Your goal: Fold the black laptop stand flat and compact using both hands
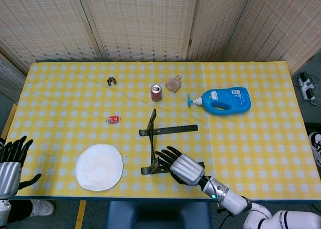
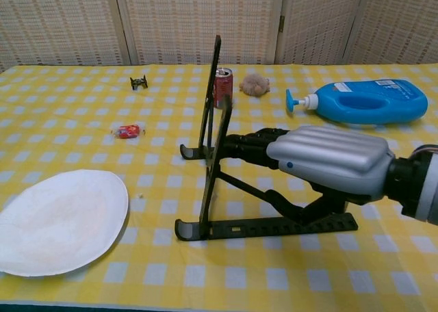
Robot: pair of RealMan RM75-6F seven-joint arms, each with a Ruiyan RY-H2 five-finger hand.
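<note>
One right hand (image 2: pixel 328 163) is pressed, fingers spread, against upright arms of black laptop stand (image 2: pixel 213 137); left hand (image 1: pixel 11 161) kept open off counter (image 1: pixel 261 138). Plate (image 1: pixel 99 166), can (image 1: pixel 156 93) placed nearby.

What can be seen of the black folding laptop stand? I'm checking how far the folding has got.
The black folding laptop stand looks like thin dark metal or plastic. Two long notched base rails, each with a hooked front end, lie flat on the yellow checked tablecloth. Its support arms stand almost upright, so it is not yet flat. It sits near the table's front edge, right of the white paper plate. The right hand reaches across it, fingers at the near upright arm.
</note>
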